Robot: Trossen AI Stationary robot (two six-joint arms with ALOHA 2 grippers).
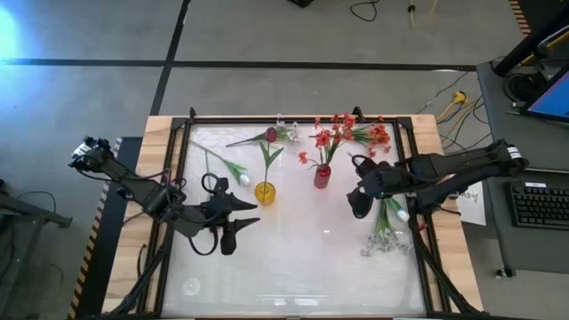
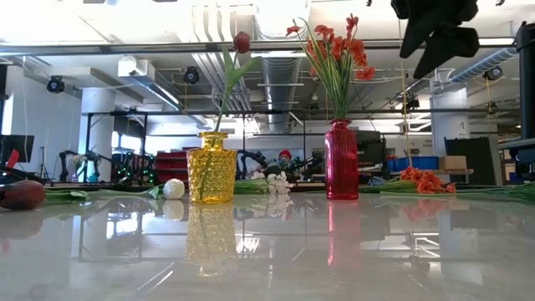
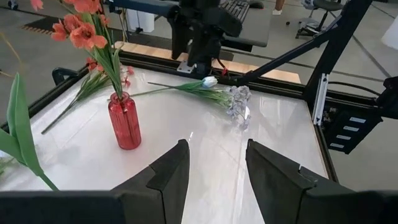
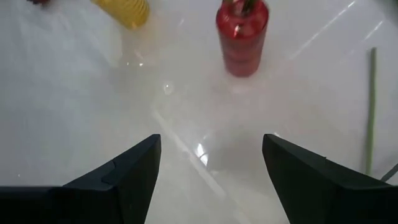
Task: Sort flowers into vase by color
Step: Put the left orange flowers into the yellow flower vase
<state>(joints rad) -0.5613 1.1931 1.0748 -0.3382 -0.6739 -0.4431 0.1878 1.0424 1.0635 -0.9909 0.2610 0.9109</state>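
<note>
A yellow vase (image 1: 264, 192) holds one dark red tulip (image 1: 270, 135). A red vase (image 1: 322, 176) holds red-orange sprays (image 2: 334, 50). On the table lie a white tulip (image 1: 233, 169) at the left, more red-orange sprays (image 1: 372, 135) and a white spray (image 1: 289, 132) at the far edge, and white flowers (image 1: 387, 229) at the right. My left gripper (image 1: 242, 218) hangs open, near-left of the yellow vase. My right gripper (image 1: 359, 206) hangs open above the table, right of the red vase and beside the white flowers. Neither holds anything.
A raised black frame (image 1: 418, 258) borders the white tabletop. Another dark red bud (image 2: 21, 194) lies at the table's left. A keyboard (image 1: 540, 203) and a paper sheet (image 1: 471, 197) lie beyond the right edge. Bare tabletop stretches along the near side.
</note>
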